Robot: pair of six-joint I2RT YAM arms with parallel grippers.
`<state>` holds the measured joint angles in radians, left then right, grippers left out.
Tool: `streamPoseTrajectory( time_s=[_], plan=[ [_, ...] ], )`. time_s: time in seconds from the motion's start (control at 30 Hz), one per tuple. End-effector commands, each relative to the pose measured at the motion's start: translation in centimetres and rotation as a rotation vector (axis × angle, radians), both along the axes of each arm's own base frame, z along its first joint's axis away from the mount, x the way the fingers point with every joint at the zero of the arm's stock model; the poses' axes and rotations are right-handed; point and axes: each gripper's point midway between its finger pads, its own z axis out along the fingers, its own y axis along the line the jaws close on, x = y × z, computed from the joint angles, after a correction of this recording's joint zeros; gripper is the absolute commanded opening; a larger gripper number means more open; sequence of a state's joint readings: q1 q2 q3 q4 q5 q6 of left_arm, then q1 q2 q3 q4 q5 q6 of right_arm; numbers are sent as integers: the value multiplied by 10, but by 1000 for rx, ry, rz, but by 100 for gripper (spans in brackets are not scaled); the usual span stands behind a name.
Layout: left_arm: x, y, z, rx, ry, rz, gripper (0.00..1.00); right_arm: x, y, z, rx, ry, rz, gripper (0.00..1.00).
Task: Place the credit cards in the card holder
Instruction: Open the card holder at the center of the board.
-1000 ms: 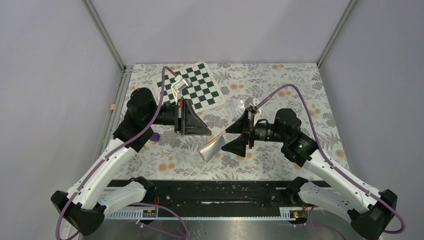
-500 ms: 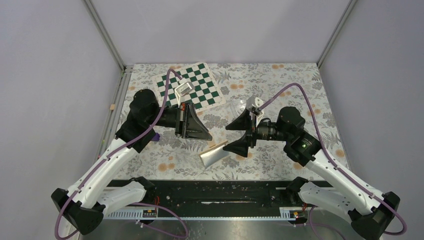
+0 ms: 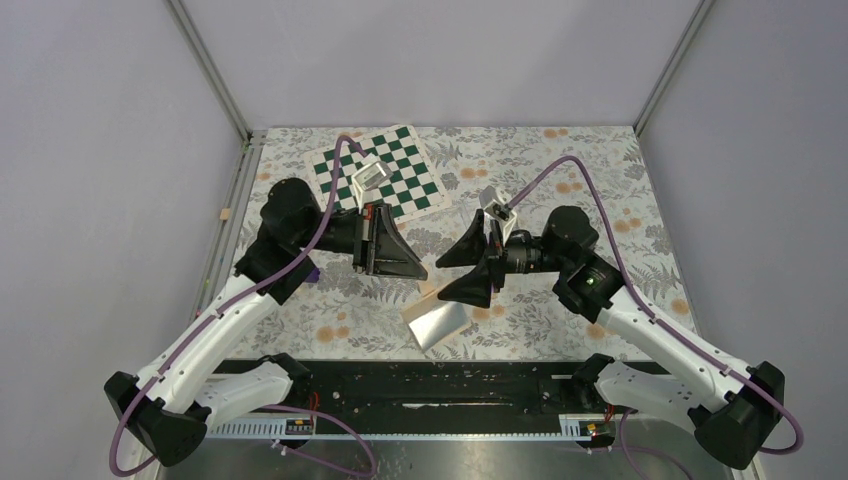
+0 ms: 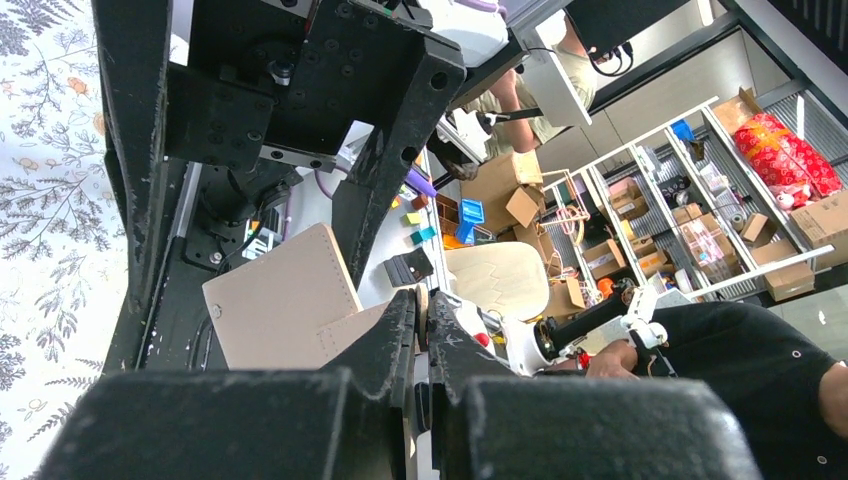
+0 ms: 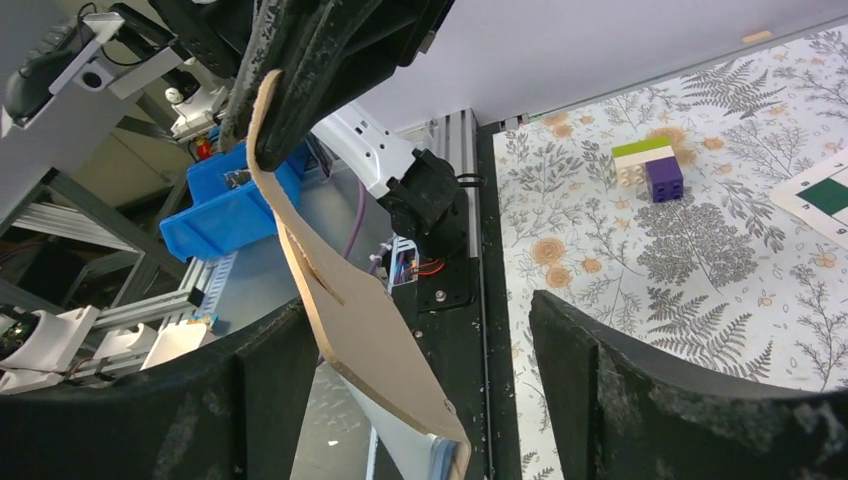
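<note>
The card holder (image 3: 438,320), a tan folding wallet, hangs above the table's near edge. My left gripper (image 3: 419,271) is shut on its upper edge. In the left wrist view, the tan flap (image 4: 283,301) sticks out to the left of the closed left gripper (image 4: 422,302). My right gripper (image 3: 456,271) is open, one finger on each side of the wallet. The right wrist view shows the wallet (image 5: 350,312) slanting down between the spread fingers (image 5: 600,390), close to the left one, with light blue at its lower edge. The credit cards are out of view.
A green-and-white checkerboard mat (image 3: 392,172) lies at the back left. A small purple cube (image 3: 311,272) sits by the left arm; the right wrist view shows it as a purple brick (image 5: 663,178) beside a green-and-white one. The black base rail (image 3: 430,385) runs along the near edge.
My right gripper turned slightly but hardly moved, and its fingers narrowed a little. The wallet swung lower and flatter. The left arm edged right, still gripping.
</note>
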<state>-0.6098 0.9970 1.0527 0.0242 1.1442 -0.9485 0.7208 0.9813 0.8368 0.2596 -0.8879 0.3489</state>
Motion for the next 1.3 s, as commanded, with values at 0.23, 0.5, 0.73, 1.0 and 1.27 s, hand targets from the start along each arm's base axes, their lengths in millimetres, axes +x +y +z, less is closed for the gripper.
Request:
streamPoseTrajectory(
  time_s=[0.23, 0.5, 0.73, 1.0, 1.27],
  plan=[
    [4, -4, 21, -86, -53, 9, 0, -18, 6, 33, 119, 32, 100, 45],
    [13, -9, 20, -84, -37, 41, 0, -25, 11, 33, 96, 57, 141, 43],
    [26, -14, 26, -104, -38, 104, 0, -23, 12, 25, 64, 73, 115, 35],
    [48, -16, 9, -26, -20, 203, 38, -6, 9, 16, -47, 148, -28, 0],
    [96, 38, -70, 346, 18, 621, 83, 28, -5, 6, -66, 288, -294, 0]
  ],
)
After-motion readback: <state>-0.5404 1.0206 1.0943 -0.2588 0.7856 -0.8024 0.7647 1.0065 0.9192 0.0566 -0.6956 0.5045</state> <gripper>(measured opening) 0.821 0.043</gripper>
